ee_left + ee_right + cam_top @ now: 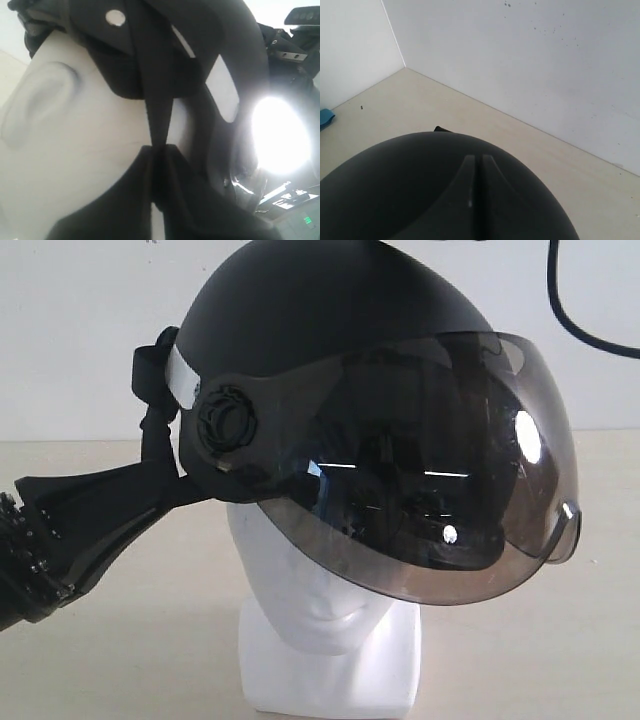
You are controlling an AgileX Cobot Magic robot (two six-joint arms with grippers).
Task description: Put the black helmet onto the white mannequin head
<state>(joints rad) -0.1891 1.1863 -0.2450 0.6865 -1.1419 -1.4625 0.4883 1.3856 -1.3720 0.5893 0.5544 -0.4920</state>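
A matte black rounded helmet (320, 310) with a curved smoky transparent visor (450, 490) sits tilted on the glossy white bald mannequin head (320, 615), which stands on the pale beige table (560, 640) near the camera. The visor hangs over the upper face, leaving the mouth and chin visible. From the left, the left gripper (159, 148) has its fingers together, clamped on the helmet's black webbing strap (155, 90) just in front of the head's moulded ear (35, 100). The right gripper (475, 160) hangs over the helmet's crown with its fingers drawn together on nothing; I cannot tell whether it touches the shell.
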